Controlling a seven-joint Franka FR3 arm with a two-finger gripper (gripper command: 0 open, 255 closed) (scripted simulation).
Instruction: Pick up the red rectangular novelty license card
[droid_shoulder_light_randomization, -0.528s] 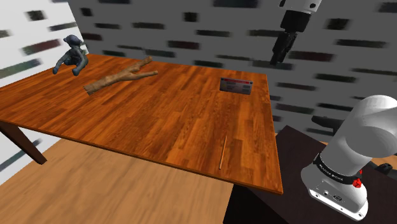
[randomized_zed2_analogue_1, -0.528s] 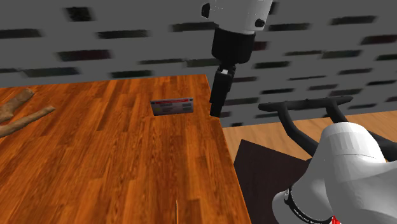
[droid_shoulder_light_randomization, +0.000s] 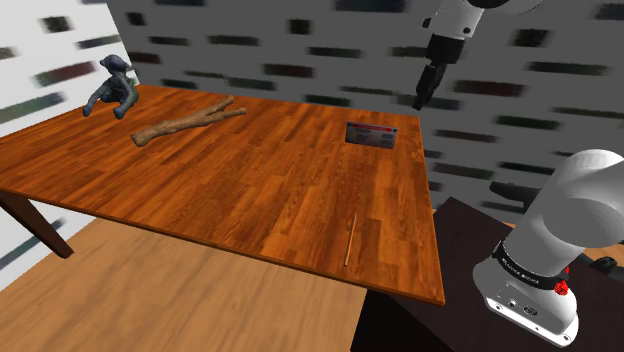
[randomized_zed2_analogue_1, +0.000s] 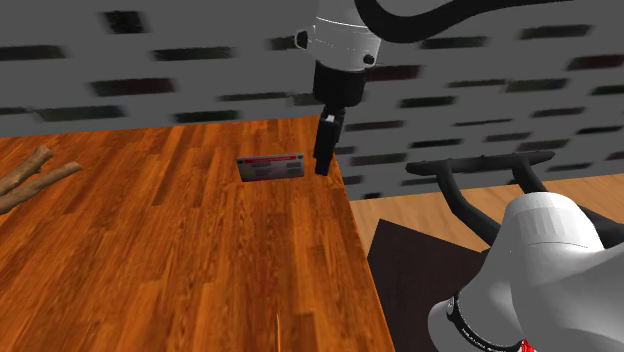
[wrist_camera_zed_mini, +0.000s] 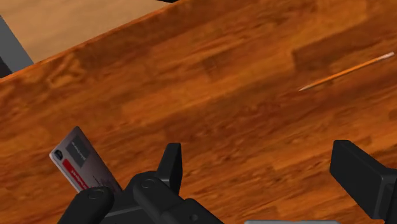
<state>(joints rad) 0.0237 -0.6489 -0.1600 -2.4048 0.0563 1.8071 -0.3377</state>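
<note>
Wrist view reveals the jaws parted, the card (wrist_camera_zed_mini: 79, 162) outside them.

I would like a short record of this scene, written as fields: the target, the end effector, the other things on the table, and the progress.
target: card, grey with a red band, near the far edge of the table
tool: end effector, open, in the air, apart from the card
others: branch, dark figurine, thin stick
progress: card not yet grasped
</note>
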